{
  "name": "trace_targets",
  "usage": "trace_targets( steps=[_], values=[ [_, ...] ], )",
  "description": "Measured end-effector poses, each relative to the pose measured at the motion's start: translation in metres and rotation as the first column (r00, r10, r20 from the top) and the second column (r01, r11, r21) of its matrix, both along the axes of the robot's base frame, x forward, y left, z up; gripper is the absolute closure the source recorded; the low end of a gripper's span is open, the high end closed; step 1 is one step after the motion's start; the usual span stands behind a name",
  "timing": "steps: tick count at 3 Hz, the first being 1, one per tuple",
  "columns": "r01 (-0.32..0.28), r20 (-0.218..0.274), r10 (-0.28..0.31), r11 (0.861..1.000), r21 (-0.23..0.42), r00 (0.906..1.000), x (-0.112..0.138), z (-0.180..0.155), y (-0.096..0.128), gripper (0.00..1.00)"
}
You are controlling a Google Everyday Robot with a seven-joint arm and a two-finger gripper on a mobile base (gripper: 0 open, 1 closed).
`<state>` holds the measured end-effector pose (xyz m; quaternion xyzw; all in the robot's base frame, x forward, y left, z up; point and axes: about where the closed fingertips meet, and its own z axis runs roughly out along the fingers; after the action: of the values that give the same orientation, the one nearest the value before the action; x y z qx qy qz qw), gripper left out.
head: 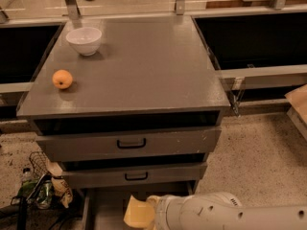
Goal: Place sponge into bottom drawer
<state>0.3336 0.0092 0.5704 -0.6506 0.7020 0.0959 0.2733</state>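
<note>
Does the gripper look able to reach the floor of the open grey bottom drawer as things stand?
Probably yes. The gripper, with the pale yellow sponge at its tip, hangs over the pulled-out grey bottom drawer, in front of the shut middle drawer; nothing visible blocks the way down.
</note>
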Motion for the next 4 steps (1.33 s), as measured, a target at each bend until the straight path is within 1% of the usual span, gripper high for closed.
trace_targets(
  steps=[1,2,3,4],
  values=[
    [-0.027,-0.043,0.028,0.999,0.018,0.9987,-0.012,-0.062,0.011,1.0],
    [-0.027,-0.043,0.028,0.999,0.018,0.9987,-0.012,-0.062,0.011,1.0],
    [0.023,-0.041,-0.021,0.999,0.045,0.9989,-0.013,-0.09,0.006,1.0],
    [0.076,-0.069,-0.074,0.996,0.037,0.9949,-0.009,-0.123,0.004,1.0]
  ],
)
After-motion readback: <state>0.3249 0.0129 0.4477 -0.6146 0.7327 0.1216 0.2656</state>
